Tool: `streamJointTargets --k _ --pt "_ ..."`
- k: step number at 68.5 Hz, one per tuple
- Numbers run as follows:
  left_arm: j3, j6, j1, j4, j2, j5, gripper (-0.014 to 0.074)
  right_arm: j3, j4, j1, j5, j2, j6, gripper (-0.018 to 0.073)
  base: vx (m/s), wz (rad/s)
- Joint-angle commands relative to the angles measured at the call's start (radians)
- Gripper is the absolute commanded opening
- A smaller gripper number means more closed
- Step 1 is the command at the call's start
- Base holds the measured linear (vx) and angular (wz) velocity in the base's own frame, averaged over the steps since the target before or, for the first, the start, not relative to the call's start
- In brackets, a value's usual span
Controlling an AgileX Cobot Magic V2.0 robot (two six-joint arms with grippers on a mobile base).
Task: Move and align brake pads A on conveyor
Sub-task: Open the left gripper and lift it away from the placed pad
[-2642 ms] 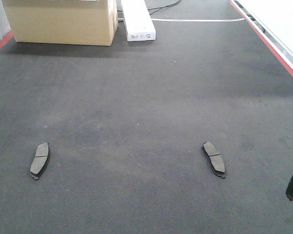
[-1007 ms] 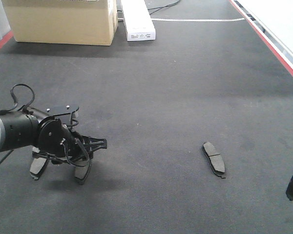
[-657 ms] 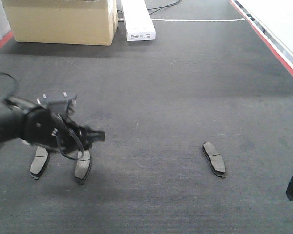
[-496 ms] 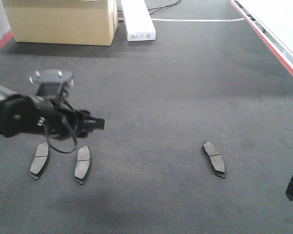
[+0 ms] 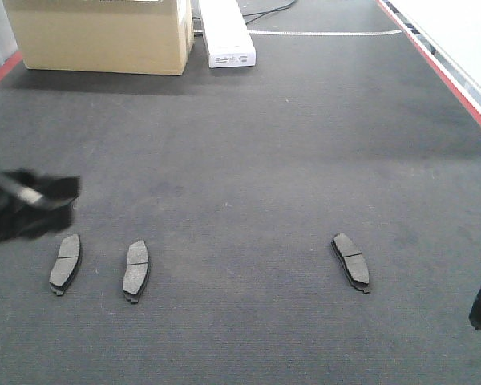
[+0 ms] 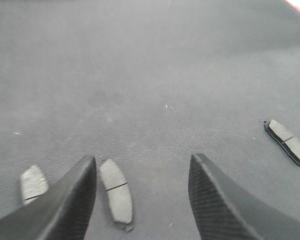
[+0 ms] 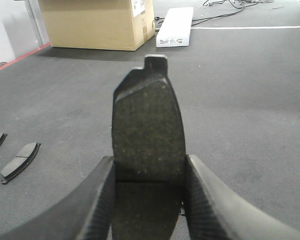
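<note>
Charcoal conveyor, ribbed, red-edged; cardboard box and white box at far end. Three pads lie flat: two side by side near left, one near right. Fourth pad stands upright, clamped in right gripper. Left gripper spread wide, empty, above the left pair. Step judged: placing the fourth; next calls for laying it beside the right pad, parallel.
</note>
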Motion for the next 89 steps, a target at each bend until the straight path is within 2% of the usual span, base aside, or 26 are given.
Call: streamJointTargets --k 1,23,36,89 --pt "0.063 0.003 -0.007 0.031 -0.113 -0.093 0.0407 -0.032 -0.015 -0.004 -0.097 0.005 -0.004 -0.0004 0.0 0.0" --pt "0.357 0.01 -0.006 0.036 -0.499 -0.13 0.0407 -0.032 -0.015 -0.004 -0.097 0.005 -0.004 -0.0004 0.0 0.0" --pt "0.441 0.01 -0.006 0.032 -0.662 -0.124 0.0407 -0.032 -0.015 -0.004 -0.097 0.005 -0.004 -0.0004 0.0 0.0" --pt "0.448 0.01 -0.006 0.031 -0.695 -0.119 0.0407 -0.036 -0.012 -0.004 -0.106 0.019 -0.003 -0.0003 0.0 0.0"
